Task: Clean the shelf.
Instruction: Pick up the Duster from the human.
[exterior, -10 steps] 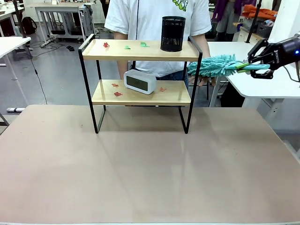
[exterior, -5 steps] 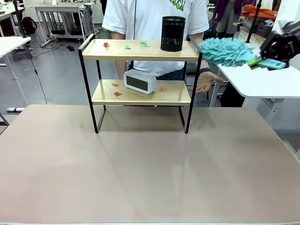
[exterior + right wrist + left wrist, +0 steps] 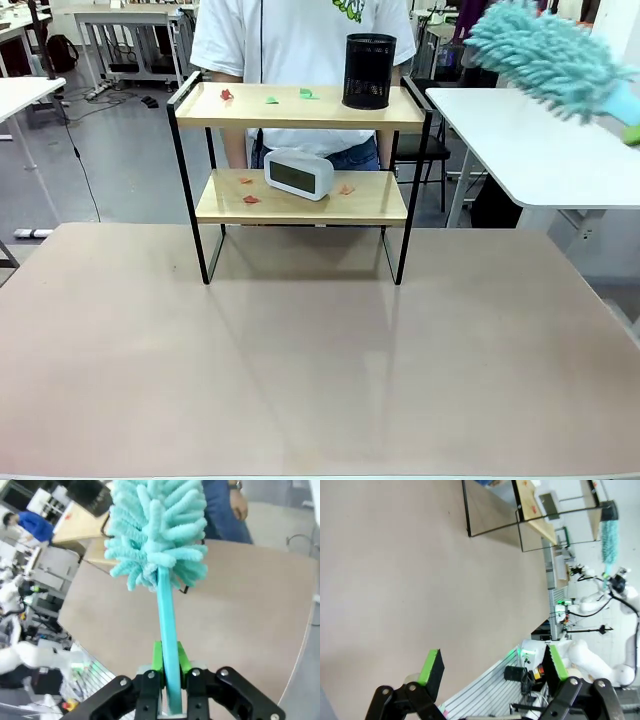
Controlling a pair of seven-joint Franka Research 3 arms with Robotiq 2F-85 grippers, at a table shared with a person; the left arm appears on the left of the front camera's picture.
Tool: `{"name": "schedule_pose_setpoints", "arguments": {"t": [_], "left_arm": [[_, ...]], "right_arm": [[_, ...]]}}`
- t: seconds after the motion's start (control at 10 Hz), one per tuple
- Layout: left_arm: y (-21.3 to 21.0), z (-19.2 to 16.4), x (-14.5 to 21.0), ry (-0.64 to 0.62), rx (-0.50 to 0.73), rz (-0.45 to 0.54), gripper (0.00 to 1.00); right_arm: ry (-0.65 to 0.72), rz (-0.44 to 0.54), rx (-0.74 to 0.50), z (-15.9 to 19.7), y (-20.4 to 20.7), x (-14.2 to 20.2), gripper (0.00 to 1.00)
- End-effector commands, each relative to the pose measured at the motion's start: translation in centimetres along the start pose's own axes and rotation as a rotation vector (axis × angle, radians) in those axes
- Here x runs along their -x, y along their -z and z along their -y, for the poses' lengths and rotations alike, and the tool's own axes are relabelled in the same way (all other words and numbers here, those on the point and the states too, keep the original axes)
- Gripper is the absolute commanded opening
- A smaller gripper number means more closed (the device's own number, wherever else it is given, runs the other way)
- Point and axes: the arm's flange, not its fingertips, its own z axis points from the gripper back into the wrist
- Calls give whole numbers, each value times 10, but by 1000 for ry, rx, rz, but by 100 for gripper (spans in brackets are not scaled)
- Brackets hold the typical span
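The shelf [image 3: 300,200] stands at the far middle of the brown table, with red and green paper scraps [image 3: 268,98] on its top board and more red scraps on the lower one. A black mesh cup [image 3: 369,70] sits on the top board and a white clock [image 3: 298,173] on the lower. My right gripper [image 3: 169,666] is shut on the handle of a teal fluffy duster [image 3: 157,530]. The duster [image 3: 545,55] hangs high at the upper right, apart from the shelf. My left gripper [image 3: 494,667] is open and holds nothing, far from the shelf [image 3: 540,515].
A person in a white T-shirt [image 3: 300,40] stands right behind the shelf. A white table [image 3: 530,150] is at the right and another at the far left. The brown table [image 3: 300,350] in front of the shelf is bare.
The duster has swung up and to the right, away from the shelf's right end. The person's hand beside the shelf has drawn back and the person has shifted left.
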Motion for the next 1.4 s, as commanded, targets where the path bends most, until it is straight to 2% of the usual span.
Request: {"name": "schedule_pose_setpoints", "arguments": {"t": [0.0, 0.2, 0.3, 0.5, 0.7, 0.8, 1.3], "left_arm": [[1, 0, -1, 25, 26, 16, 100], [1, 0, -1, 25, 26, 16, 100], [1, 0, -1, 25, 26, 16, 100], [1, 0, -1, 25, 26, 16, 100], [1, 0, -1, 25, 26, 16, 100], [1, 0, -1, 25, 26, 16, 100], [1, 0, -1, 25, 26, 16, 100]], "right_arm": [[-118, -47, -20, 4, -25, 44, 0], [-232, -215, -40, 7, -27, 72, 0], [-272, -263, -50, 12, -21, 77, 0], [-284, -278, -105, 21, -10, 75, 0], [-224, -327, -135, 30, 6, 56, 0], [-250, -294, -91, 15, -3, 79, 0], [-250, -294, -91, 15, -3, 79, 0]]}}
